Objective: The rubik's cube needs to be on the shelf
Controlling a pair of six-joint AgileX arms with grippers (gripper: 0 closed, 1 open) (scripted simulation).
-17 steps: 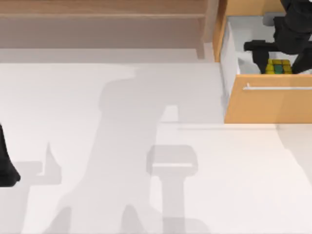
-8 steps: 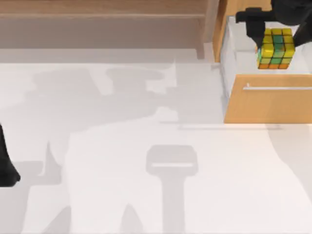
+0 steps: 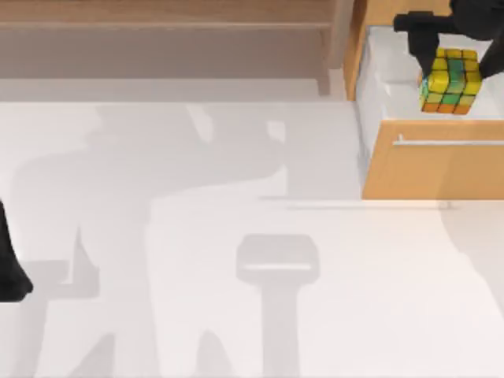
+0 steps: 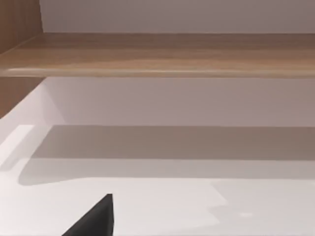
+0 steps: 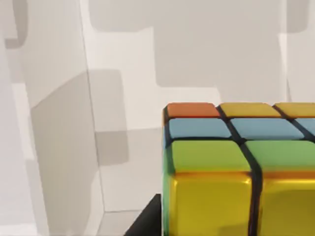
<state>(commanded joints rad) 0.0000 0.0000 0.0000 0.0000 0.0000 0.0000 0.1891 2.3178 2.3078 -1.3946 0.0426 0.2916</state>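
The right end effector (image 3: 450, 57) grips the rubik's cube (image 3: 450, 81) above the open drawer (image 3: 394, 87).

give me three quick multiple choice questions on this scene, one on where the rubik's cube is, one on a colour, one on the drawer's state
1. Where is the rubik's cube?
A. on the shelf
B. held over the open drawer
C. on the bare table

2. What colour is the drawer's front panel?
A. orange wood
B. blue
C. black

3. What state is the drawer in?
A. pushed shut
B. taken out and lying on the table
C. pulled open

Answers:
1. B: the right gripper holds the cube above the drawer at the top view's right, and the shelf carries nothing. The left gripper is parked at the left edge.
2. A: the panel behind the silver handle is orange wood.
3. C: its white inside shows.
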